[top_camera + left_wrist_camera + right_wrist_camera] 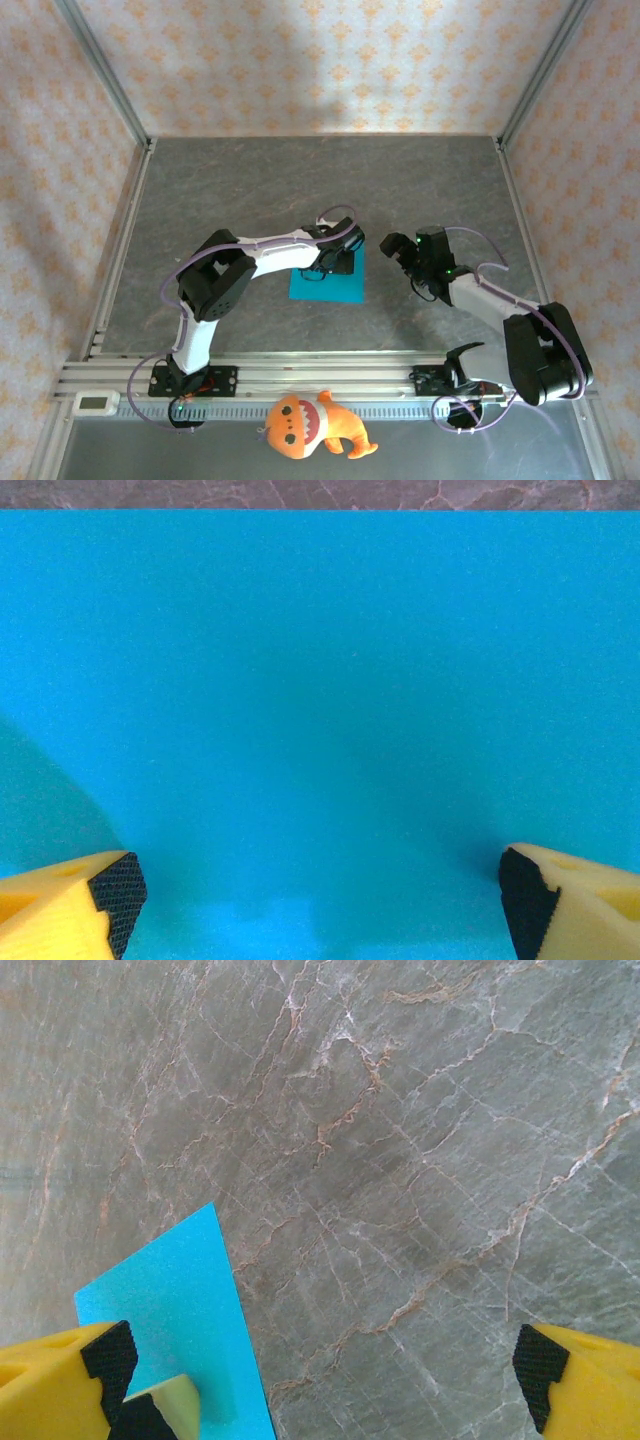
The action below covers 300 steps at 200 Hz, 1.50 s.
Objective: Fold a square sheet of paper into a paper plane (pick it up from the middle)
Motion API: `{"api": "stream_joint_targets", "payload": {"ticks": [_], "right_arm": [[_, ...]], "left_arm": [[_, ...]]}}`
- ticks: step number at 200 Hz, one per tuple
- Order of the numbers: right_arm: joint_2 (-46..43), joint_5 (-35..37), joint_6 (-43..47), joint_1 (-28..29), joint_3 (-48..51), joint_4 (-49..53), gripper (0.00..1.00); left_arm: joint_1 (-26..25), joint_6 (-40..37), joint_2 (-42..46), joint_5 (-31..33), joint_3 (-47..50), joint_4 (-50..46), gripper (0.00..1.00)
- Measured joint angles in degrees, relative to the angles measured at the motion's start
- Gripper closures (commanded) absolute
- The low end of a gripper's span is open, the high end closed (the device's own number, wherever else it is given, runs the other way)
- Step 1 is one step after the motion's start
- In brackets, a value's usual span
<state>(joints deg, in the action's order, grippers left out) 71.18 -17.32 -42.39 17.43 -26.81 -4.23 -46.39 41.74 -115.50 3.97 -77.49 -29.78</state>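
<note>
Paper (340, 291) lies on the table (250, 180), toy (310, 425) before it.

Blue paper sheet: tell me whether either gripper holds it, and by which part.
Nothing is held. The left gripper is open over the flat sheet; the right gripper is open over the table beside it.

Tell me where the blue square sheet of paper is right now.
In the top view, the square sheet of paper lies flat near the middle of the grey table. It is directly beneath the open left gripper, with the right gripper just off its right edge.
</note>
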Motion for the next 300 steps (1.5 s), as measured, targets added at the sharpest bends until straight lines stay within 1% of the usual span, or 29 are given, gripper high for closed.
{"api": "stream_joint_targets", "payload": {"ticks": [38, 51, 107, 148, 175, 187, 203, 228, 247, 271, 288, 300], "right_arm": [[0.0, 0.0, -0.02, 0.0, 0.0, -0.02, 0.0], [0.0, 0.02, -0.02, 0.0, 0.0, -0.02, 0.0], [0.0, 0.02, -0.04, 0.0, 0.0, 0.0, 0.0], [-0.33, 0.02, -0.04, 0.0, 0.0, 0.02, 0.0], [-0.87, 0.02, -0.26, 0.0, 0.0, 0.28, 0.0], [-1.2, 0.24, -0.48, 0.0, 0.0, 0.39, 0.0], [-1.36, 0.72, -0.68, 0.0, 0.0, 0.48, 0.0], [-1.38, 1.36, -0.66, 0.0, -0.02, 1.36, 0.0], [-1.75, 2.01, -0.63, -0.2, -0.07, 2.64, 0.0], [-2.14, 2.12, -0.61, -1.4, -0.09, 3.5, 0.0], [-2.14, 1.6, -0.44, -2.34, -0.2, 3.63, 0.01], [-2.82, 0.92, -0.33, -2.75, -0.2, 3.85, 0.01]], "left_arm": [[0.0, 0.02, 0.04, 0.0, 0.11, 0.02, 0.11], [0.0, 0.02, 0.07, 0.04, 0.11, 0.02, 0.13], [0.0, 0.02, 0.52, 0.2, 0.83, 0.5, 0.14], [0.04, 0.11, 1.18, 0.63, 1.77, 1.11, 0.27], [0.04, 0.52, 1.88, 0.44, 2.6, 2.23, 0.43], [0.04, 0.35, 2.51, -0.09, 3.28, 2.86, 0.45], [0.02, 0.63, 3.91, -0.46, 4.35, 3.93, 0.54], [0.02, 0.81, 6.91, -0.7, 5.46, 5.57, 0.55], [0.04, 0.9, 9.62, -2.21, 6.03, 7.48, 0.58], [0.04, 1.6, 12.85, -5.33, 6.12, 10.82, 0.58], [0.31, 2.03, 14.64, -8.66, 6.54, 14.21, 0.57], [0.9, 2.8, 16.04, -12.33, 8.15, 18.12, 0.57]]}}
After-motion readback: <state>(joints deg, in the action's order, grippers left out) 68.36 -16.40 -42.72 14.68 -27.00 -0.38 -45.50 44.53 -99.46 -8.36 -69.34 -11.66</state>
